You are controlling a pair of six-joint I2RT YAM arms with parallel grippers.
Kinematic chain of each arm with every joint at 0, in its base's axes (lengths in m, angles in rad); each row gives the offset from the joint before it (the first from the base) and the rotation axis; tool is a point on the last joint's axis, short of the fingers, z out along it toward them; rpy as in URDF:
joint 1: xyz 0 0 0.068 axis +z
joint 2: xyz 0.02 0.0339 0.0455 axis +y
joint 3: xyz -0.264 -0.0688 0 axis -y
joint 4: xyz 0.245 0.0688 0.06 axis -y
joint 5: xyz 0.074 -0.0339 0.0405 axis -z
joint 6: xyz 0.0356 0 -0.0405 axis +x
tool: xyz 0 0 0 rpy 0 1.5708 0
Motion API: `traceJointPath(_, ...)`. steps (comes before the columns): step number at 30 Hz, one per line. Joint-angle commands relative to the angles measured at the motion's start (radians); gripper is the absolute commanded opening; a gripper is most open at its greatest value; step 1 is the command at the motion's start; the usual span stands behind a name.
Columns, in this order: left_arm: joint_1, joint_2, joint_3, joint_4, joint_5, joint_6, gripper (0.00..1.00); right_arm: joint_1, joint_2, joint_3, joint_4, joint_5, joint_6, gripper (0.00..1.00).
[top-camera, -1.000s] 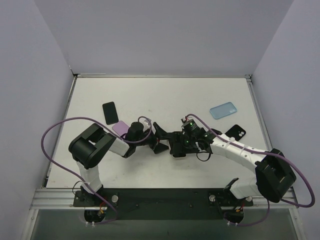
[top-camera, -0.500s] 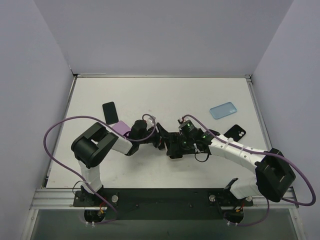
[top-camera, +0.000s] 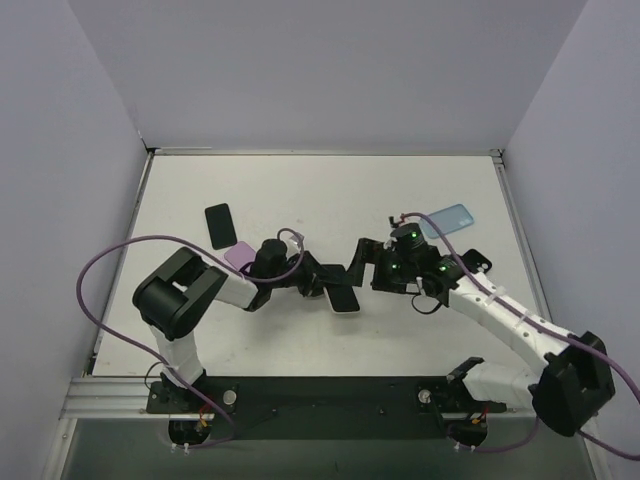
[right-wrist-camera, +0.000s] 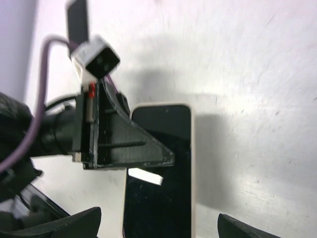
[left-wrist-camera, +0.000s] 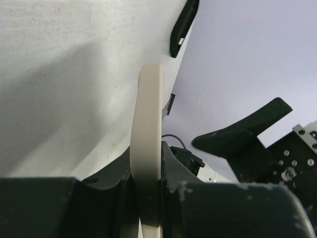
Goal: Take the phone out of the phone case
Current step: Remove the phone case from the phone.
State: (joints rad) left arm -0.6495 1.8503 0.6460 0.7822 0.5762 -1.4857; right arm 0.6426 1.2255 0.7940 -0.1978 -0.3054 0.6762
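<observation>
The phone [top-camera: 345,297] has a dark screen [right-wrist-camera: 158,178] and sits in a cream phone case [right-wrist-camera: 191,163]. It is near the table's middle, tilted, with one long edge up. My left gripper [top-camera: 322,279] is shut on that cased edge. In the left wrist view the cream edge [left-wrist-camera: 147,124] runs upright between the gripper's two black fingers [left-wrist-camera: 171,171]. My right gripper [top-camera: 363,268] stands open just right of the phone and apart from it. In the right wrist view its fingertips [right-wrist-camera: 74,223] sit at the bottom corners with the phone between them.
A black phone [top-camera: 221,225] and a purple case [top-camera: 240,256] lie at the left behind the left arm. At the back right lies a blue case [top-camera: 446,220], and a black case [top-camera: 470,265] sits beside the right arm. The left arm's purple cable [top-camera: 110,262] loops left.
My left gripper has closed on the cased phone's edge. My right gripper has opened, let go of the phone and moved up.
</observation>
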Motion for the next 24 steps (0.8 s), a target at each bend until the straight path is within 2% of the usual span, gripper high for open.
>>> traceJointPath(1,0.047,-0.144,-0.003,0.143,0.070,-0.036,0.00,-0.099,-0.155,-0.004,0.000,-0.082,0.062,0.92)
traceJointPath(3,0.059,-0.184,0.000,0.187,0.076,-0.059,0.00,-0.158,-0.195,-0.025,0.059,-0.192,0.120,0.84)
traceJointPath(4,0.060,-0.192,-0.009,0.228,0.071,-0.082,0.00,-0.181,-0.202,-0.056,0.098,-0.254,0.152,0.76)
traceJointPath(5,0.063,-0.198,-0.017,0.341,0.064,-0.109,0.00,-0.220,-0.222,-0.073,0.139,-0.300,0.181,0.62)
traceJointPath(8,0.073,-0.211,-0.008,0.466,0.059,-0.188,0.00,-0.245,-0.256,-0.091,0.242,-0.380,0.266,0.48)
traceJointPath(12,0.073,-0.243,0.020,0.416,0.053,-0.170,0.00,-0.245,-0.265,-0.087,0.342,-0.439,0.347,0.46)
traceJointPath(16,0.074,-0.260,0.020,0.427,0.034,-0.182,0.00,-0.247,-0.276,-0.101,0.376,-0.434,0.393,0.42)
traceJointPath(21,0.077,-0.272,0.026,0.422,0.016,-0.185,0.00,-0.244,-0.264,-0.176,0.500,-0.466,0.488,0.33)
traceJointPath(24,0.082,-0.284,0.015,0.436,-0.016,-0.191,0.00,-0.239,-0.273,-0.191,0.492,-0.462,0.490,0.31)
